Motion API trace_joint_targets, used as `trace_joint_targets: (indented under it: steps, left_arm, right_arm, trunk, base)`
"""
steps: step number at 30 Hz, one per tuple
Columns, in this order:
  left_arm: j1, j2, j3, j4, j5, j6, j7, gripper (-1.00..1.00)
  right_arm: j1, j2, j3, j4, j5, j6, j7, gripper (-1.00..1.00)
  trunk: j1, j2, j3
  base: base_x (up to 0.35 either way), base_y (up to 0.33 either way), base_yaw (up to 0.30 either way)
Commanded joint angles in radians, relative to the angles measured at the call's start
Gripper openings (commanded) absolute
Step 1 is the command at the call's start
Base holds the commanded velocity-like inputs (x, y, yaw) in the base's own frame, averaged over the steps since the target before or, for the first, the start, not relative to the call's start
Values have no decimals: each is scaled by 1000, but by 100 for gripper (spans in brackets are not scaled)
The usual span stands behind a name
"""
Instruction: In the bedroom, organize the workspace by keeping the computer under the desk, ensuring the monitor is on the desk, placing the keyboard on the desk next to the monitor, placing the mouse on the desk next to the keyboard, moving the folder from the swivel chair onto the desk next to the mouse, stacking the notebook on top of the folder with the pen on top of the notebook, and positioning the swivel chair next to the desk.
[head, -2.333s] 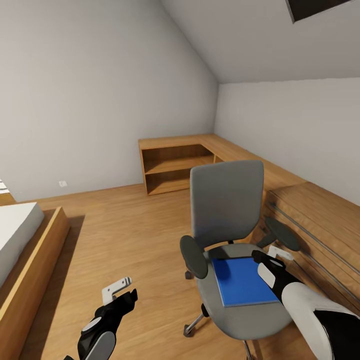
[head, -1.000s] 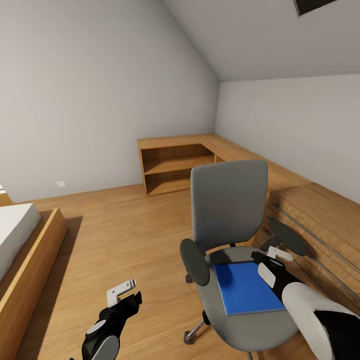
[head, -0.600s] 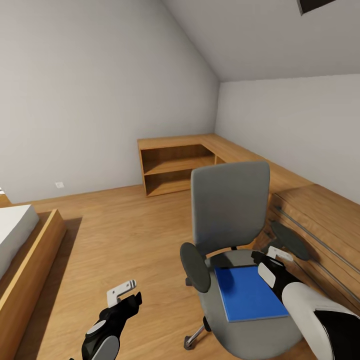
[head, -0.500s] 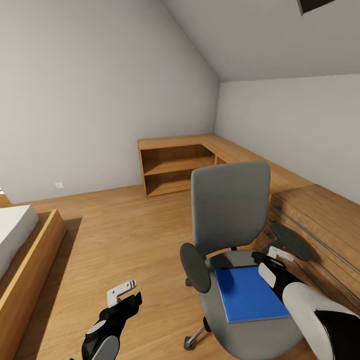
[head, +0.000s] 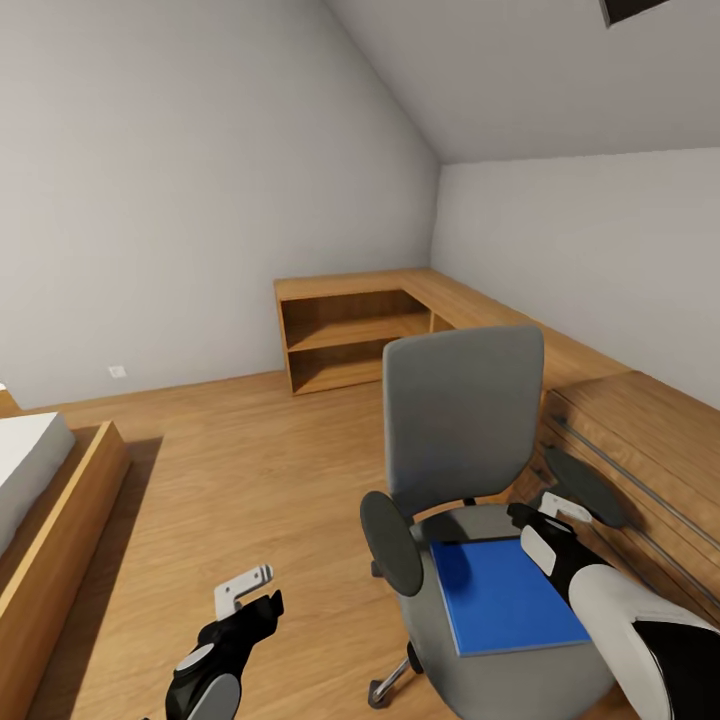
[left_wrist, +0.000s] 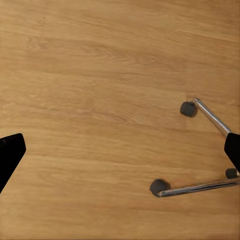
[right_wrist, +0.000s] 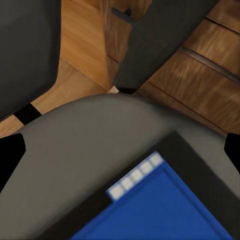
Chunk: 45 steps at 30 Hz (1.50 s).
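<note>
The grey swivel chair stands at the lower right of the head view, its back toward the wooden wall unit. A blue folder lies flat on its seat. My right gripper hovers open just above the seat's rear right, by the folder's far corner. In the right wrist view the folder with its dark edge, the seat and an armrest lie under the open right gripper. My left gripper hangs open over bare floor; beneath that left gripper are chair legs with casters.
A low wooden shelf unit stands against the far wall and joins a wooden counter running along the right wall behind the chair. A bed with a wooden frame is at the left. Open wooden floor lies between them.
The camera has crept forward, so chair and folder sit lower and slightly further right in the picture. Both grippers keep their pose and stay open.
</note>
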Motion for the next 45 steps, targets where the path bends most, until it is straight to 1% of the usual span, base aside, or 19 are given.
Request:
trace_joint_targets:
  steps: [1,9,17,26,45]
  left_arm:
    - [-1,0,-2,-1,4,3,8,100]
    - [-1,-1,-2,0,3,2,11,100]
    - [-1,-2,-2,0,3,2,11,100]
    - [-1,-2,-2,0,3,2,10,100]
    - [-1,-2,-2,1,4,2,10,100]
  right_arm:
    - [0,0,-3,-1,-3,-2,-1,100]
    - [0,0,-3,-1,-3,-2,-1,100]
    - [-1,-2,-3,-2,-3,-2,-1,100]
    - [-1,-12,-3,-1,-3,-2,-1,100]
    - [-1,-12,-3,0,-3,-2,-1,100]
  trunk:
    - [0,0,-1]
    - [0,0,-1]
    - [31,-56,-26]
    - [65,-119,-54]
    - [138,-252,-114]
  base:
    - [6,0,0]
    - [2,0,0]
    - [0,0,0]
    - [0,0,0]
    - [0,0,0]
